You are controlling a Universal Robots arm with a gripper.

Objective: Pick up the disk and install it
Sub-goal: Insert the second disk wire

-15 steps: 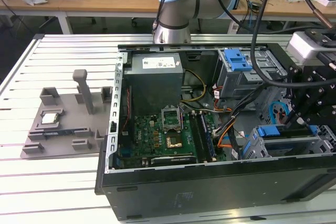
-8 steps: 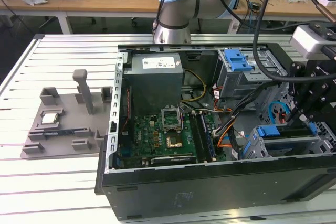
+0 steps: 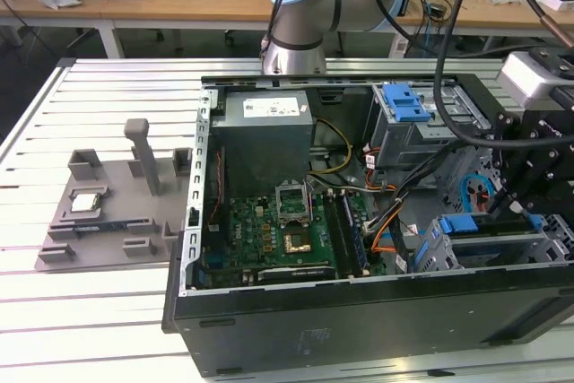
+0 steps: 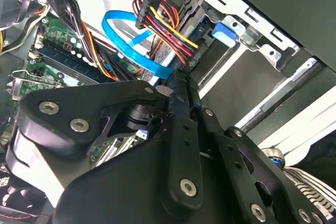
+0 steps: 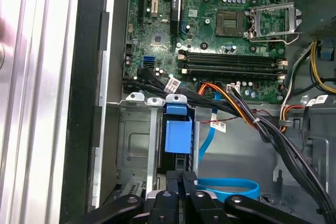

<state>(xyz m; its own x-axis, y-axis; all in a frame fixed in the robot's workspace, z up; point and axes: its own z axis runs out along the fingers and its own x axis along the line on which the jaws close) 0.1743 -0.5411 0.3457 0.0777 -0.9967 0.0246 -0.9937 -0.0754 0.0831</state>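
The disk stands on edge in the metal drive cage at the front corner of the open computer case, on the exterior view's right. Its blue carrier sits between the cage walls in the first wrist view. My gripper is right over it with its two black fingers nearly shut, tips at the disk's dark edge. I cannot tell whether they touch it. In the second wrist view the fingertips point at the cage, beside a blue tab and the wire plug.
The motherboard fills the case floor, with a grey power supply behind it. A blue flat cable and black and coloured wire bundles run close to the cage. A grey fixture holding a small chip lies on the slatted table.
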